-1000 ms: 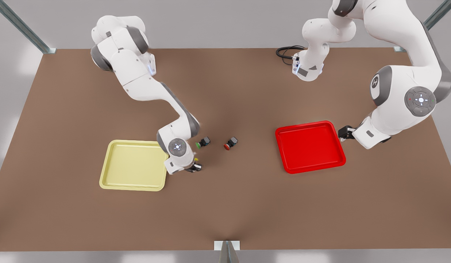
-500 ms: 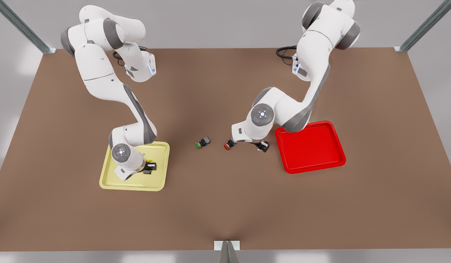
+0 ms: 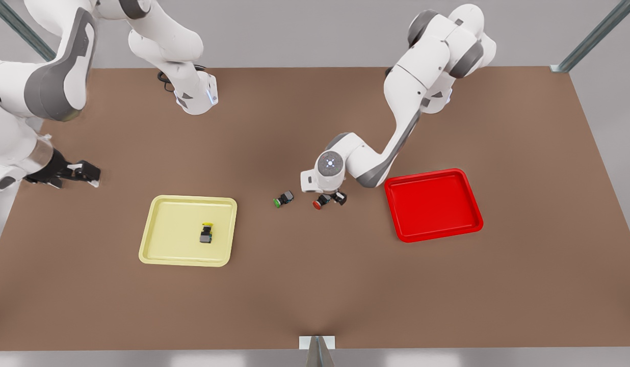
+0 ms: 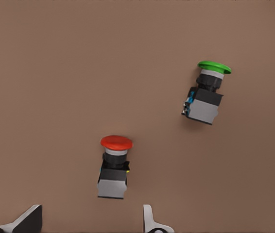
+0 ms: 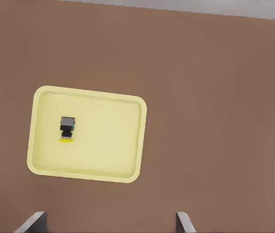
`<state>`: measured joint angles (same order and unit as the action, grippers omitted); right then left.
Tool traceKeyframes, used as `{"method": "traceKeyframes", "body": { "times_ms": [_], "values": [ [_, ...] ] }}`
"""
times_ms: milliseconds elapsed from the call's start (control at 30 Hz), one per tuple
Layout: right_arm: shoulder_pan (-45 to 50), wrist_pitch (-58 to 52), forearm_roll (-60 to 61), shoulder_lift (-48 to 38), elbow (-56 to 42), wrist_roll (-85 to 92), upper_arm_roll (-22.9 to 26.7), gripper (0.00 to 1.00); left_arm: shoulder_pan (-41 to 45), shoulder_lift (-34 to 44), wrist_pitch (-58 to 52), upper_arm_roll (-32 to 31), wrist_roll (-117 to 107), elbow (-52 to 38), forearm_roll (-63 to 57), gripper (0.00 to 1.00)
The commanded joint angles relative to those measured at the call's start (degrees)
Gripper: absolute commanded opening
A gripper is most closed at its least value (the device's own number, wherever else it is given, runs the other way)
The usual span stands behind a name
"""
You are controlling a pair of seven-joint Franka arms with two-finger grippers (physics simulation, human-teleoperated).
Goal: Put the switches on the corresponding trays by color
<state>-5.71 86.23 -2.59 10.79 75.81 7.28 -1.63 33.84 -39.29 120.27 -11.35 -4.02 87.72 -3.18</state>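
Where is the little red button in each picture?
Front view: the red switch lies on the table, under the left gripper.
Left wrist view: the red switch lies just ahead of the open fingertips.
Right wrist view: not in it.
Shared landmark: the green switch beside it.

We see a flat brown table [image 3: 315,285] under everything. One tray [image 3: 162,232] is pale yellow, the other tray [image 3: 432,204] a bright glossy red. The yellow switch [image 3: 207,233] has a yellow cap on a black and grey body. The red switch [image 3: 320,202] has a red cap, the green switch [image 3: 283,199] a green one, both on black-grey blocks. Both arms are white with grey joints, and their gripper fingers are black.
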Motion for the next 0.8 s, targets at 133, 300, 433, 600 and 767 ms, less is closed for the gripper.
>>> {"method": "traceKeyframes", "body": {
  "times_ms": [133, 300, 433, 600, 767],
  "values": [
    [0.2, 0.3, 0.2, 0.7, -0.1, 0.0, 0.0, 1.0, 1.1, -3.4, 2.8, 0.1, -0.9, -0.3, -0.6, 1.0],
    [-0.7, 4.5, 0.6, 4.0, -0.1, 0.4, 0.0, 1.0, 1.2, -5.0, 3.6, 0.5, -0.8, -0.2, -0.9, 1.0],
    [0.2, 3.7, 0.7, 2.9, -1.2, 0.0, -0.4, 1.0, 1.3, -6.7, 3.7, 0.5, -0.8, -0.4, -0.9, 1.0],
    [0.0, 3.2, 0.7, 2.5, -1.3, 0.0, -0.4, 1.0, 1.4, -7.2, 4.4, 0.5, -1.9, -0.4, -3.2, 0.87],
    [0.2, 3.2, 0.7, 2.7, -1.3, 0.0, -0.5, 1.0, 1.4, -7.2, 4.8, 0.5, -2.1, -0.5, -3.2, 0.69]
  ]
}}
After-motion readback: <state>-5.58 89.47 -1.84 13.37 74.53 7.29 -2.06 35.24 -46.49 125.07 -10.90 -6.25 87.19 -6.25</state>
